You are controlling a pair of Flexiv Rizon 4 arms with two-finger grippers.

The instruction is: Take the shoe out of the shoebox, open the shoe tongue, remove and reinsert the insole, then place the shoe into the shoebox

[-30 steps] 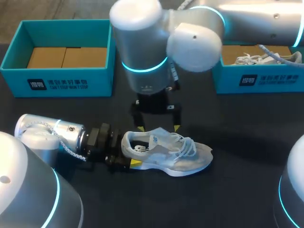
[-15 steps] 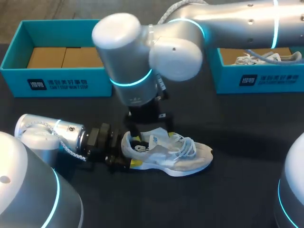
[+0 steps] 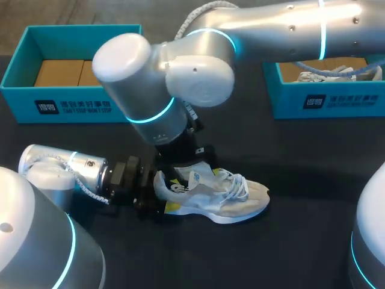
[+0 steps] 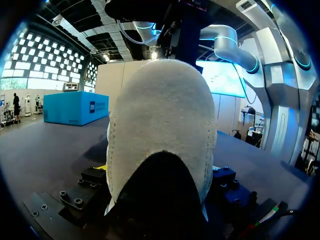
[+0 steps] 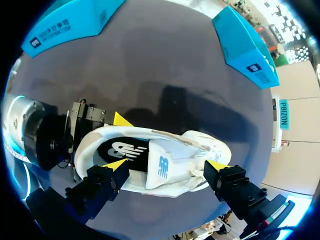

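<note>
1. Your white shoe [image 3: 225, 200] stands on its sole on the dark table [image 3: 301, 241]. It is out of both boxes, and its toe points to your right side.
2. Your left gripper [image 3: 161, 192] is at the back of the shoe. It has one yellow tip on each side of the heel. Both tips touch the heel, so this gripper is holding the shoe.
3. In the left wrist view, the back of the shoe fills most of what you can see.
4. Your right arm comes in from the right and goes past the middle of the table.
5. Your right gripper [image 5: 167, 166] hangs just over the top of the shoe. Its fingers are wide apart and hold nothing. One yellow tip is by the rim of the shoe's hole, and the other is near the laces [image 3: 239, 185].
6. The tongue [image 3: 195, 178] lies over the front part of the hole.
7. The black insole [image 5: 125, 150] is inside the shoe.
8. The left shoebox [image 3: 72, 108] is blue and sits at the far side, well apart from the shoe. It has brown card in it.
9. The right shoebox [image 3: 328, 99] is blue too. Another white shoe [image 3: 319, 75] lies in it.
</note>
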